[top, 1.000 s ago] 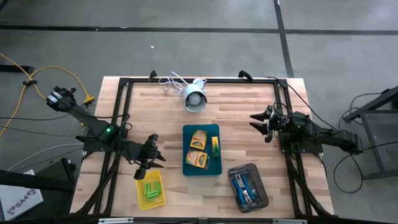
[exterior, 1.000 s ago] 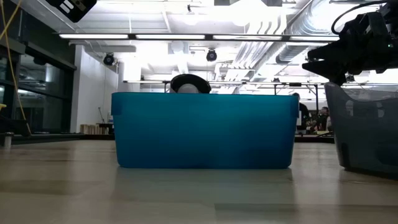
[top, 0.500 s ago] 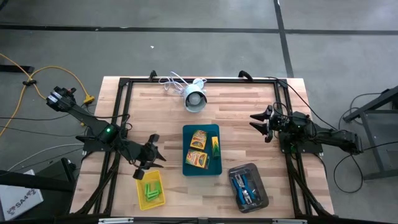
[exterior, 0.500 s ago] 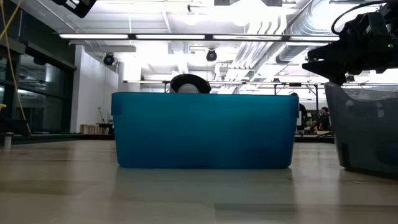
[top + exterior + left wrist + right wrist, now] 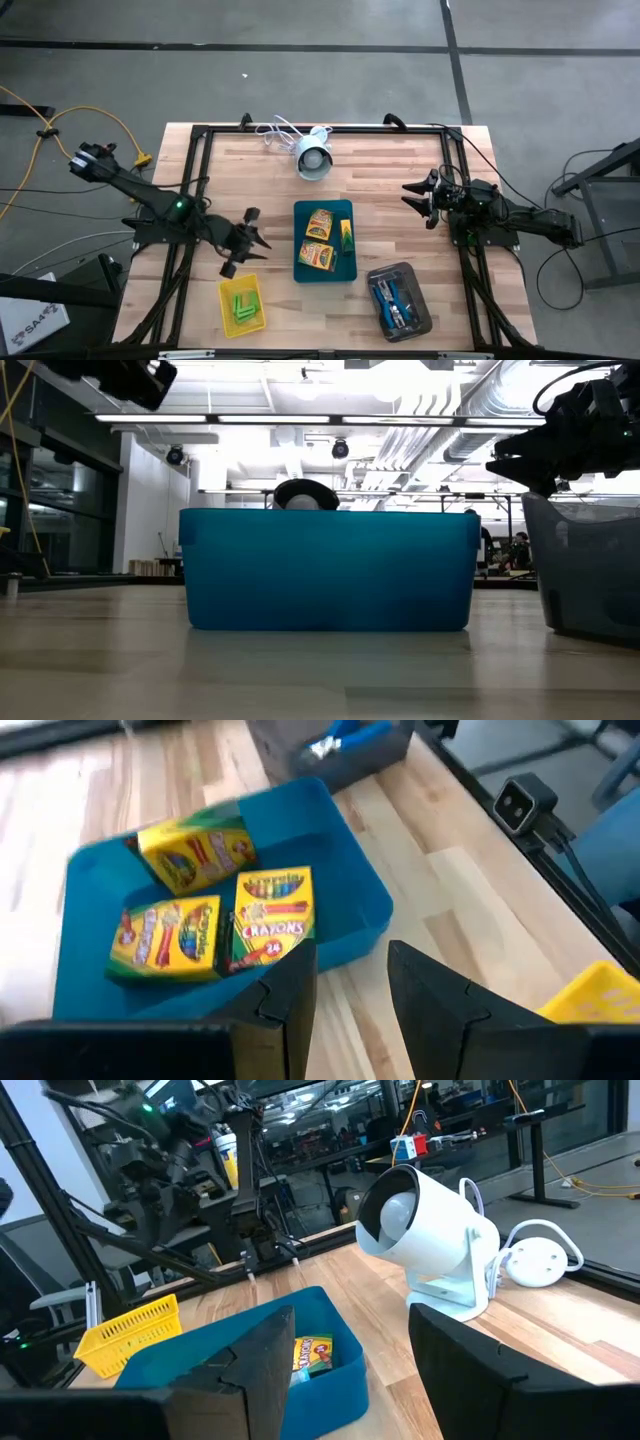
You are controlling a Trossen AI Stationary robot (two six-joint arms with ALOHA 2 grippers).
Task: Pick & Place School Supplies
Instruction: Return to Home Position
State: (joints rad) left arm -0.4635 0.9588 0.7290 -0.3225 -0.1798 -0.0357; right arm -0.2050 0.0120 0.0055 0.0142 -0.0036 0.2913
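Note:
Three yellow crayon boxes (image 5: 275, 915) lie inside the teal tray (image 5: 303, 272) at mid-table. Bright green blocks (image 5: 243, 305) sit in the yellow tray (image 5: 226, 293) near the table's near edge. Blue-handled scissors (image 5: 393, 299) lie in the dark grey tray (image 5: 420, 295). My left gripper (image 5: 252, 240) hangs open above the table between the yellow tray and the teal tray, its fingers pointing toward the crayon boxes (image 5: 319, 240). My right gripper (image 5: 412, 198) waits open over the table's right part, holding nothing.
A white round device (image 5: 314, 158) with a cable stands near the far edge, behind the teal tray (image 5: 328, 570). The grey tray (image 5: 590, 570) fills the low view's right side. Black frame rails run along the table's edges. Bare wood lies between the trays.
My left gripper has drawn away from the yellow tray, moving a little toward the far edge; the arm now shows larger at the top left of the low view. The right arm and all items have kept still.

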